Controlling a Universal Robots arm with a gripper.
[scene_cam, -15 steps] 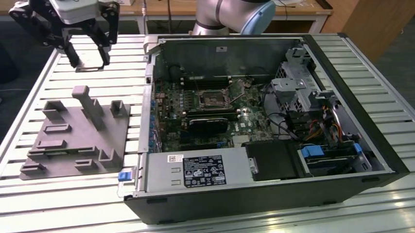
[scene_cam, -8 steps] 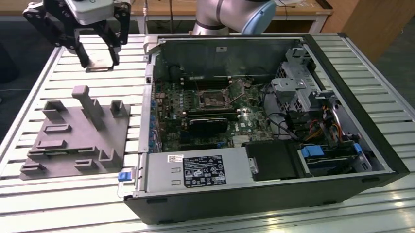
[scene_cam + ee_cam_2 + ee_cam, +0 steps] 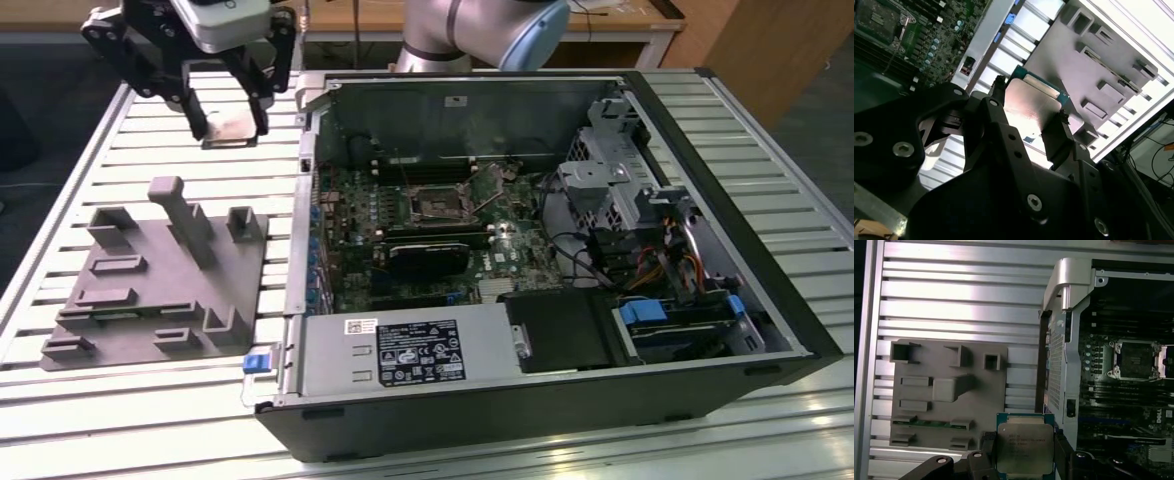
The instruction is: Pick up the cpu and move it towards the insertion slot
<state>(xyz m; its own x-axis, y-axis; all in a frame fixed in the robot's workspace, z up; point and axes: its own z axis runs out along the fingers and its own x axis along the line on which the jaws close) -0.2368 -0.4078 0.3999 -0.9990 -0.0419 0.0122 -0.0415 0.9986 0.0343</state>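
The gripper (image 3: 230,125) clamps the cpu (image 3: 1024,449) by two opposite edges between its black fingers (image 3: 1061,137), holding it in the air above the slatted metal table (image 3: 200,165). The chip is square, its dull silvery face matte, green-rimmed. The insertion slot (image 3: 434,203), a shiny square frame with a dark centre, sits well apart inside the open computer case (image 3: 747,260).

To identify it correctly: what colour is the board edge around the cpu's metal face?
Blue-green, framing the silvery cpu held in the pincer; clearest in the first wrist view.
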